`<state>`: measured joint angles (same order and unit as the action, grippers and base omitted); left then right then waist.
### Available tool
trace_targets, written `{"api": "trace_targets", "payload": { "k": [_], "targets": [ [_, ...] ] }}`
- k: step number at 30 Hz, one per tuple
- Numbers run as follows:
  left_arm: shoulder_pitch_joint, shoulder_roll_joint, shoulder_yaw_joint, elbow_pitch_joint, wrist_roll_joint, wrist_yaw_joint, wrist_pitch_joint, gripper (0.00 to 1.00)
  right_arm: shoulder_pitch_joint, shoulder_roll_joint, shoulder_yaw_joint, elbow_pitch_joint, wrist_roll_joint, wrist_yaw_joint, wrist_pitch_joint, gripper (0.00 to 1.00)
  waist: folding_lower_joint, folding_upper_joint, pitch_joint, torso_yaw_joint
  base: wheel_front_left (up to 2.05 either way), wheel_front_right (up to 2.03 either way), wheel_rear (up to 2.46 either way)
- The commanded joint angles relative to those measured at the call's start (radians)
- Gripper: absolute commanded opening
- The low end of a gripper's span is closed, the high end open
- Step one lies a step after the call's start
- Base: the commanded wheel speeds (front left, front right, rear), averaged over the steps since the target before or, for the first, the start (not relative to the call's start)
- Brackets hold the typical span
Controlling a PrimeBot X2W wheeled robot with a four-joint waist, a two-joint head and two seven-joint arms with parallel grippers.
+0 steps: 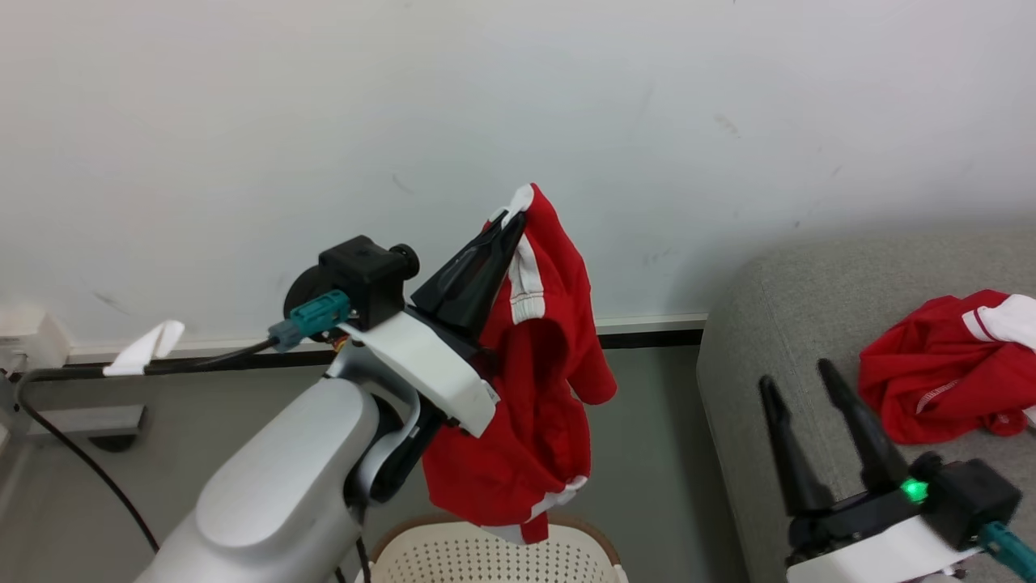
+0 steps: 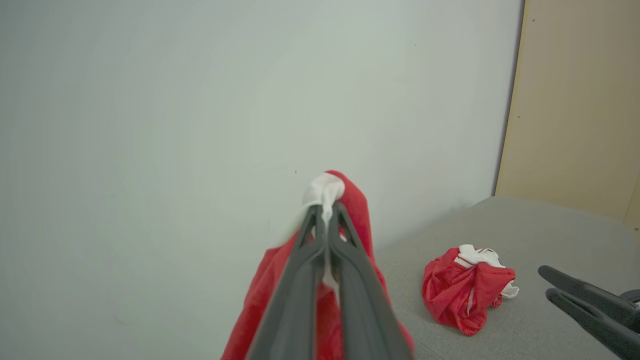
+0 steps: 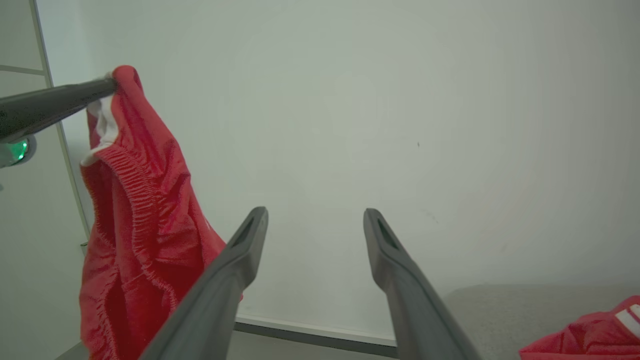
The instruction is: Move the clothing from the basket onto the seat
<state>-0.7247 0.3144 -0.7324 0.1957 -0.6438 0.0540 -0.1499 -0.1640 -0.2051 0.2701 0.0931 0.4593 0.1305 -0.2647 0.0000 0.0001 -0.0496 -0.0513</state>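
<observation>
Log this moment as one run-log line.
left gripper: shut on red garment, over basket | right gripper: open | second garment: on sofa

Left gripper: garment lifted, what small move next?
Probably swing the left gripper toward the sofa: its shut fingers hold a garment hanging over the basket, while a second garment already lies on the sofa.
</observation>
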Motion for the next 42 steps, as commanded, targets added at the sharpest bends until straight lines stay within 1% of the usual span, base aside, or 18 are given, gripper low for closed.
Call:
{"api": "trace_targets", "payload": {
  "k": [1, 6, 13, 16, 19, 23, 26, 32, 37, 38, 39, 40, 41, 42],
  "targets": [
    [0.014, 0.006, -0.001, -0.008, -0.007, 0.004, 0.004, 0.0, -0.011, 0.001, 0.033, 0.011, 0.011, 0.001, 0.001, 1.0, 0.0, -0.0001, 0.002, 0.002, 0.0, 0.0, 0.0],
    [0.003, 0.003, -0.005, -0.025, -0.01, 0.006, 0.013, 0.0, -0.052, 0.008, 0.17, 0.074, 0.053, 0.001, 0.001, 1.0, 0.0, -0.0001, 0.006, 0.012, 0.0, 0.0, 0.0],
    [-0.005, -0.017, -0.021, -0.038, -0.012, 0.001, 0.016, 0.0, -0.128, 0.028, 0.369, 0.209, 0.126, 0.001, 0.001, 1.0, 0.0, -0.0001, 0.0, 0.043, 0.0, 0.0, 0.0],
    [-0.001, -0.034, -0.039, -0.053, -0.014, -0.006, 0.02, 0.0, -0.168, 0.032, 0.424, 0.28, 0.141, 0.001, 0.001, 1.0, 0.0, -0.0001, -0.003, 0.059, 0.0, 0.0, 0.0],
    [0.005, -0.043, -0.056, -0.069, -0.012, -0.009, 0.025, 0.0, -0.201, 0.046, 0.434, 0.345, 0.149, 0.001, 0.001, 1.0, 0.0, -0.0001, -0.006, 0.078, 0.0, 0.0, 0.0],
    [0.014, -0.06, -0.078, -0.089, -0.012, -0.014, 0.034, 0.0, -0.225, 0.069, 0.408, 0.42, 0.144, 0.001, 0.001, 1.0, 0.0, -0.0001, -0.012, 0.107, 0.0, 0.0, 0.0],
    [0.021, -0.067, -0.09, -0.104, -0.023, -0.018, 0.04, 0.0, -0.237, 0.085, 0.407, 0.482, 0.155, 0.001, 0.001, 1.0, 0.0, -0.0001, -0.015, 0.127, 0.0, 0.0, 0.0],
    [0.026, -0.079, -0.11, -0.139, -0.035, -0.022, 0.057, 0.0, -0.275, 0.103, 0.466, 0.596, 0.214, 0.001, 0.001, 1.0, 0.0, -0.0001, -0.015, 0.167, 0.0, 0.0, 0.0],
    [0.026, -0.091, -0.125, -0.161, -0.036, -0.027, 0.067, 0.0, -0.32, 0.122, 0.542, 0.673, 0.318, 0.001, 0.001, 1.0, 0.0, -0.0001, -0.012, 0.195, 0.0, 0.0, 0.0],
    [0.026, -0.092, -0.127, -0.163, -0.037, -0.028, 0.068, 0.0, -0.331, 0.124, 0.556, 0.685, 0.334, 0.001, 0.001, 0.93, 0.0, -0.0001, -0.011, 0.198, 0.0, 0.0, 0.0],
    [0.026, -0.093, -0.129, -0.165, -0.039, -0.029, 0.069, 0.0, -0.34, 0.125, 0.571, 0.698, 0.35, 0.001, 0.001, 0.49, 0.0, -0.0001, -0.01, 0.202, 0.0, 0.0, 0.0],
    [0.026, -0.093, -0.129, -0.166, -0.04, -0.029, 0.067, 0.0, -0.348, 0.126, 0.584, 0.706, 0.368, 0.001, 0.001, 0.36, 0.0, -0.0001, -0.01, 0.205, 0.0, 0.0, 0.0],
    [0.026, -0.091, -0.129, -0.167, -0.04, -0.028, 0.067, 0.0, -0.355, 0.128, 0.592, 0.709, 0.384, 0.001, 0.001, 0.05, 0.0, -0.0001, -0.009, 0.207, 0.0, 0.0, 0.0],
    [0.027, -0.089, -0.128, -0.165, -0.041, -0.026, 0.066, 0.0, -0.362, 0.128, 0.602, 0.711, 0.396, 0.001, 0.001, 0.0, 0.0, -0.0001, -0.009, 0.209, 0.0, 0.0, 0.0]
  ]
}}
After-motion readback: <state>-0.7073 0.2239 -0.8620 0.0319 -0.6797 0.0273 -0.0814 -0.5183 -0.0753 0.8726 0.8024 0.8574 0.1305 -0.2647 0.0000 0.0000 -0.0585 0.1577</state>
